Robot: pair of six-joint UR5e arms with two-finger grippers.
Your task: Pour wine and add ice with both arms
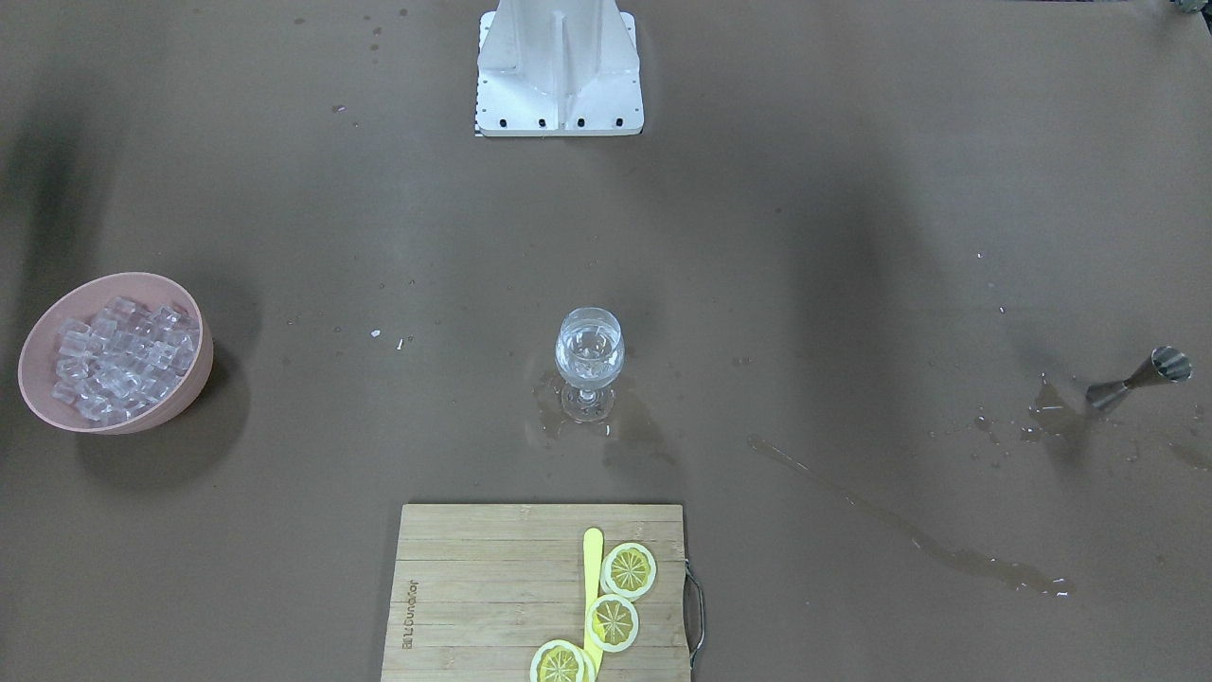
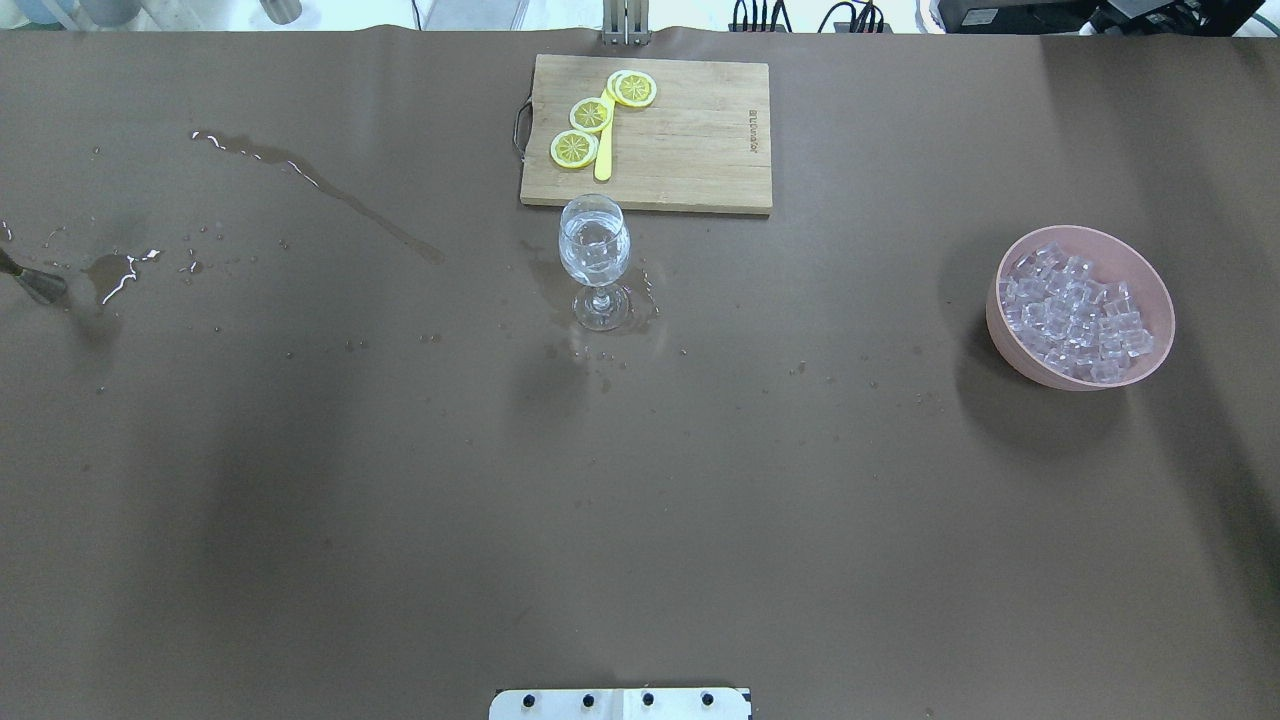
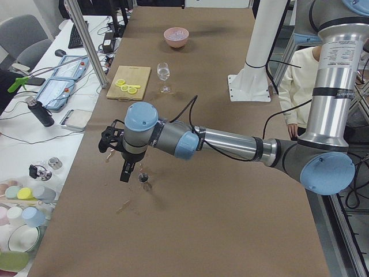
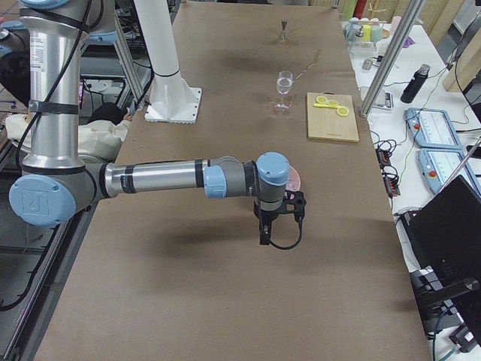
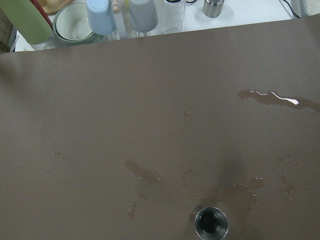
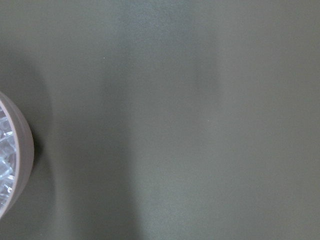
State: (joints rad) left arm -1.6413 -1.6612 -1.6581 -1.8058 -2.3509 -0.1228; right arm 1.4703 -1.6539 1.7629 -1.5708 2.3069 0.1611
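- Directions are clock-face in the overhead view, with the glass at the centre and 6 o'clock towards the robot.
- 6 o'clock, nearest: white bolted base plate [image 2: 620, 703] at the edge of the brown table [image 2: 640, 500].
- 9 o'clock, far out: small steel double-cone jigger [image 2: 35, 285] stands upright, mouth up, in a shiny puddle [image 2: 112, 275].
- The grey tubular left arm [image 3: 225, 141] reaches out over this spot. The black-fingered left gripper [image 3: 124, 175] points down just beside the jigger. I cannot tell how its jaws stand, but it holds nothing.
- Centre: clear stemmed wine glass [image 2: 597, 255] stands upright on a damp ring. The wine [image 2: 594, 268], a small amount of colourless liquid, sits in its bowl with a few clear cubes.
- 3 o'clock, well apart from the glass: round pink bowl [image 2: 1002, 335], heaped with the ice [image 2: 1075, 315], many small glossy cubes.
- The grey right arm [image 4: 158, 179] stretches low across the table. The right gripper [image 4: 264, 239] points down near the bowl, whose rim shows behind the wrist. Its jaw opening cannot be told.
- 10 o'clock: a long wet streak [image 2: 320, 190] runs diagonally.
- 12 o'clock, farthest: bamboo cutting board [image 2: 690, 140] just beyond the glass, with three yellow lemon slices [image 2: 590, 114] lying along a flat yellow stick [image 2: 603, 160].
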